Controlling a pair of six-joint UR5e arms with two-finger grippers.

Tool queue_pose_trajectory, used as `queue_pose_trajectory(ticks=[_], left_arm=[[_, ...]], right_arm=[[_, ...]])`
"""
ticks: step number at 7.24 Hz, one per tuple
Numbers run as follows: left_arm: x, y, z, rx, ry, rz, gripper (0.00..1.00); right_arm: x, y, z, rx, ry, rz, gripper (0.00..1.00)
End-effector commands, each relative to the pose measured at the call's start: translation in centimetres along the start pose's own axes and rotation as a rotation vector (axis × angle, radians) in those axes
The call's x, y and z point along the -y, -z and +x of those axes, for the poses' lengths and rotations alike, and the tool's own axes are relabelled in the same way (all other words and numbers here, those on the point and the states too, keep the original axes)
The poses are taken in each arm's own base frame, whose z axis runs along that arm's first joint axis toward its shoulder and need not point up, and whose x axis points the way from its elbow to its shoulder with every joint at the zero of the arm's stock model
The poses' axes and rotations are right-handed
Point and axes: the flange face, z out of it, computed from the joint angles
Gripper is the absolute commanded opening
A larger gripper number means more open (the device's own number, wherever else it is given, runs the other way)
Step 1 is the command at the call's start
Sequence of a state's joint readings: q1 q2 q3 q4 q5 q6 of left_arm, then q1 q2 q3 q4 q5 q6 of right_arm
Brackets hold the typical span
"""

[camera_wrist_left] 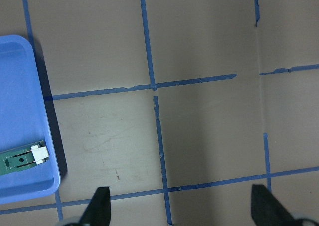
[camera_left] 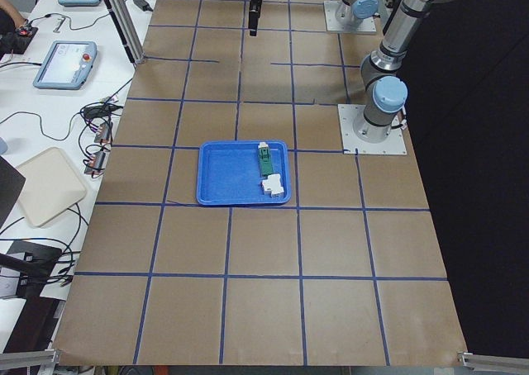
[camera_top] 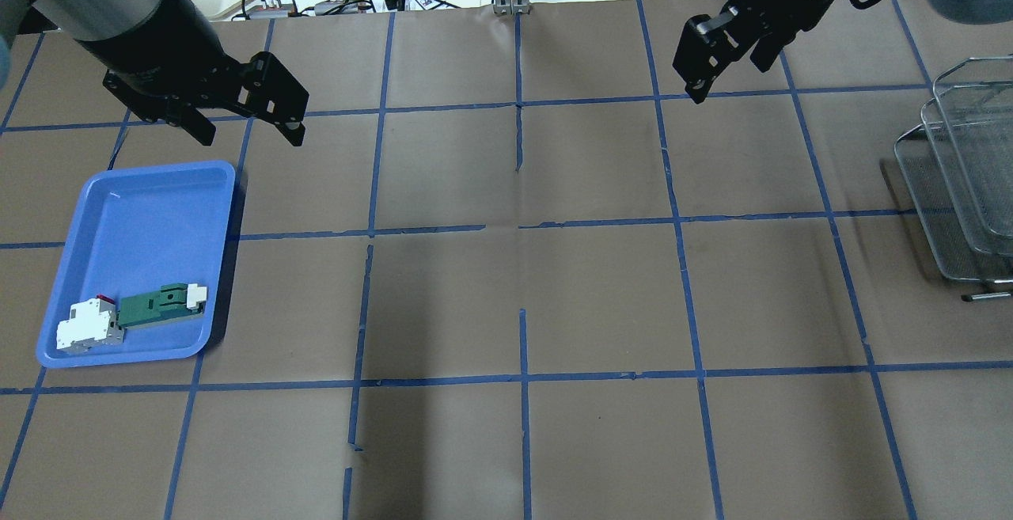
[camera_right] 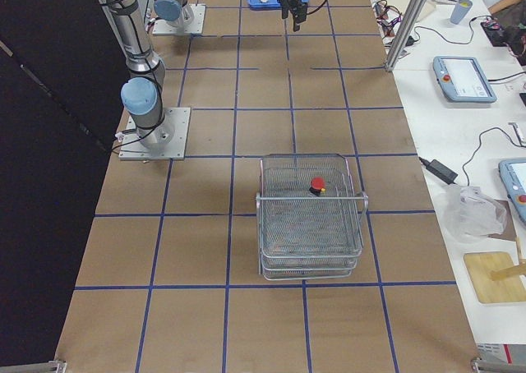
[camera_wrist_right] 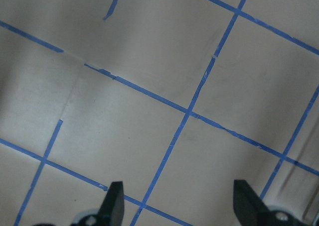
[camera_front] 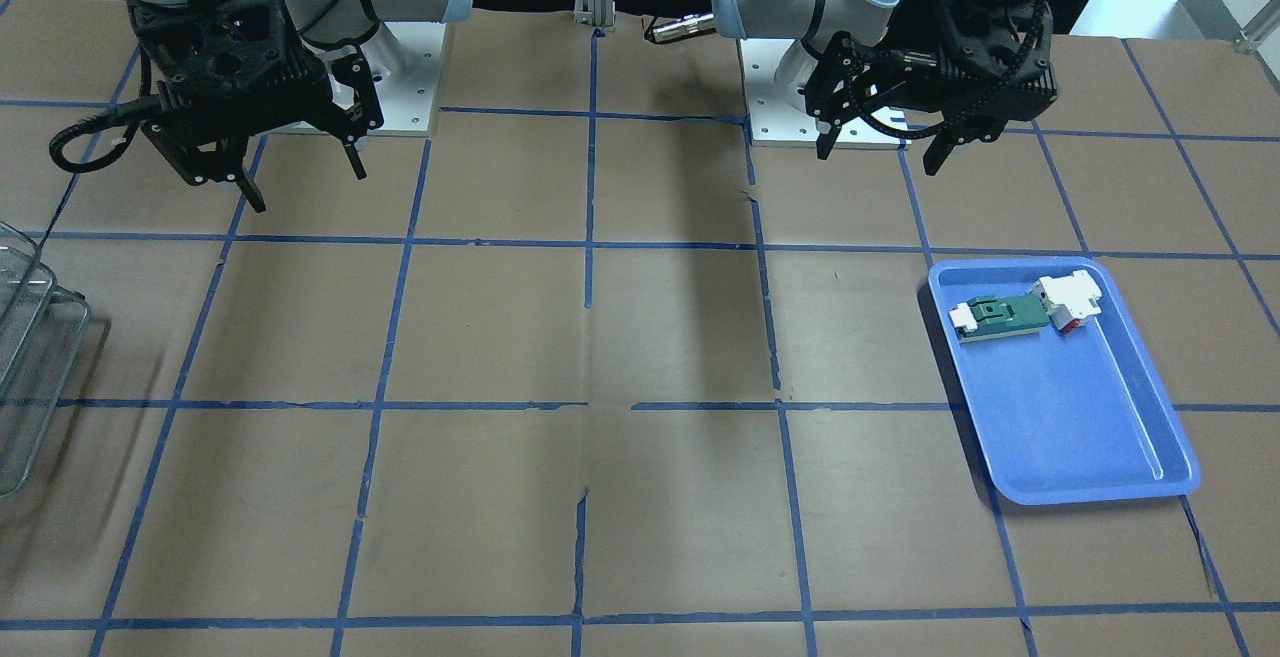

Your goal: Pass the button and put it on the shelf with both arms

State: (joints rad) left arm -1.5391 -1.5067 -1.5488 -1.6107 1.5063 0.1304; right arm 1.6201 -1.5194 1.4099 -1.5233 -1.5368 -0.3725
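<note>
Two grippers hang high over the brown paper-covered table (camera_front: 600, 357) in the front-facing view: your left gripper (camera_front: 880, 152) and right gripper (camera_front: 305, 182), fingers (camera_front: 943, 147) apart on both and nothing between them. The wire-mesh shelf (camera_front: 30, 357) stands well off to the side of the right fingers. The blue tray (camera_front: 1100, 494), glossy moulded plastic, lies beyond the left fingers, a flat green-and-white part (camera_front: 1000, 317) touching a white block (camera_front: 1070, 302) inside it.

Overhead, the jaws are again spread, and the shelf's rounded, stacked rims lie beyond the right fingers.

From the left end, only the tray and its two parts show clearly.

From the right end, the button (camera_right: 316, 184) rests in what looks like the top basket, its domed red cap on a stubby black body, far from either pair of fingers.

Both wrist cameras show bare table between wide-set fingertips (camera_wrist_left: 99, 208).

The placing looks done. Hold both arms clear. If you move the right one, lift it away from the rims, since a knock could roll that round body across the mesh.
</note>
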Motion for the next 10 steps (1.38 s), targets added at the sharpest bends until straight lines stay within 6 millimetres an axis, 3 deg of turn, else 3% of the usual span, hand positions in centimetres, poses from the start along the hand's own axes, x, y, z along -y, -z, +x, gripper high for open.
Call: queue_pose_trajectory(ticks=[1,2,4,8,10], left_arm=[[-0.1,0.1,0.0,0.002,-0.001,0.003,1.0],[0.0,0.0,0.0,0.0,0.0,0.003,1.0],[0.0,0.1,0.0,0.002,0.0,0.003,1.0],[0.0,0.0,0.0,-0.001,0.0,0.002,1.0],[0.1,-0.1,0.0,-0.001,0.0,0.002,1.0]], right_arm=[[-0.2,-0.3,1.3,-0.02,-0.201,-0.014,0.85],[-0.3,-0.7,1.6,-0.019,-0.295,-0.022,0.93],[-0.4,-0.9,1.8,-0.012,-0.336,-0.023,1.0],[-0.6,-1.4,3.2,-0.026,-0.373,-0.037,1.0],[-1.6,-3.1,3.9,-0.011,-0.42,-0.059,1.0]])
